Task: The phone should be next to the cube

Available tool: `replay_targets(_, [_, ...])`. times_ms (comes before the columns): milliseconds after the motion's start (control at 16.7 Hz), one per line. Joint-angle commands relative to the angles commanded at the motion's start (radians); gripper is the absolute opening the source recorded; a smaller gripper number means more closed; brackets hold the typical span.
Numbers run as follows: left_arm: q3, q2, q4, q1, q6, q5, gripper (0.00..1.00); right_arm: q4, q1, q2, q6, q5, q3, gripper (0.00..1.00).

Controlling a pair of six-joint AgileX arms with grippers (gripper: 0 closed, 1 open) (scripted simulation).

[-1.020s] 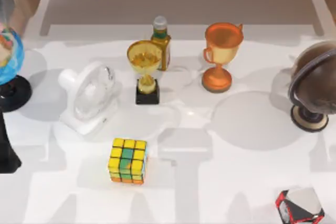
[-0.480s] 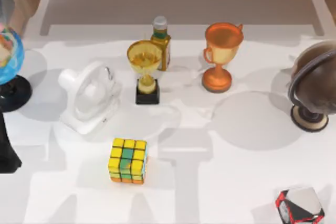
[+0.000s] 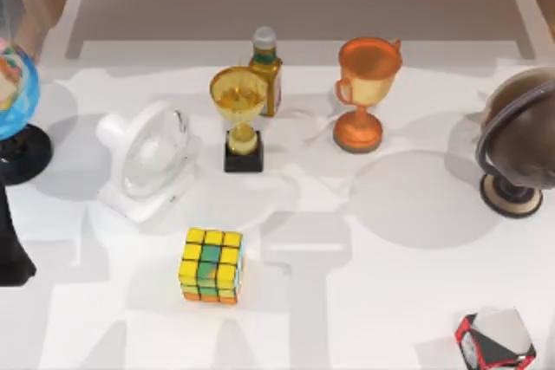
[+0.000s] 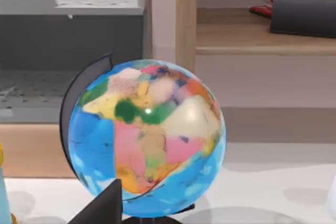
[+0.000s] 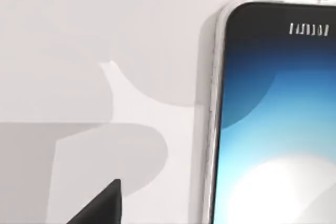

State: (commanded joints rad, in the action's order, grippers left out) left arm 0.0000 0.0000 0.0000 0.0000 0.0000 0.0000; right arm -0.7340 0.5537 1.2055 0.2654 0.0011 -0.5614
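Right gripper [image 5: 105, 203] hovered close over phone [image 5: 273, 124], finger state indeterminable; phone lay ungrasped on table (flat, screen up). Cube [image 3: 211, 265] stood alone; transfer outstanding.

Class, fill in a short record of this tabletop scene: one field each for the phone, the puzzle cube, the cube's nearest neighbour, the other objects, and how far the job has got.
Phone: slim smartphone with blue glossy screen and silver edge, flat on the white table, close below the right wrist camera.
Cube: small, mostly yellow 3x3 puzzle cube, front left of centre.
Nearest neighbour: white desk fan, apart from it.
Others: yellow trophy, orange trophy, blue globe, brown globe, grey faceted object with red-black edges.
Progress: nothing lies beside the cube yet.
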Motion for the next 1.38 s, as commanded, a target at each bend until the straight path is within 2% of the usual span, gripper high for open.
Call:
replay_targets(300, [0.0, 0.0, 0.0, 0.0, 0.0, 0.0, 1.0, -0.116, 0.091, 0.159, 0.044, -0.001, -0.087, 1.0])
replay_targets(660, [0.0, 0.0, 0.0, 0.0, 0.0, 0.0, 1.0, -0.113, 0.089, 0.16, 0.044, -0.001, -0.083, 1.0])
replay_targets(1020, [0.0, 0.0, 0.0, 0.0, 0.0, 0.0, 1.0, 0.067, 0.091, 0.256, 0.042, -0.002, -0.004, 1.0])
replay_targets(1320, [0.0, 0.0, 0.0, 0.0, 0.0, 0.0, 1.0, 0.091, 0.092, 0.274, 0.042, -0.002, 0.009, 1.0])
replay_targets(1380, [0.0, 0.0, 0.0, 0.0, 0.0, 0.0, 1.0, 0.091, 0.092, 0.274, 0.042, -0.002, 0.009, 0.92])
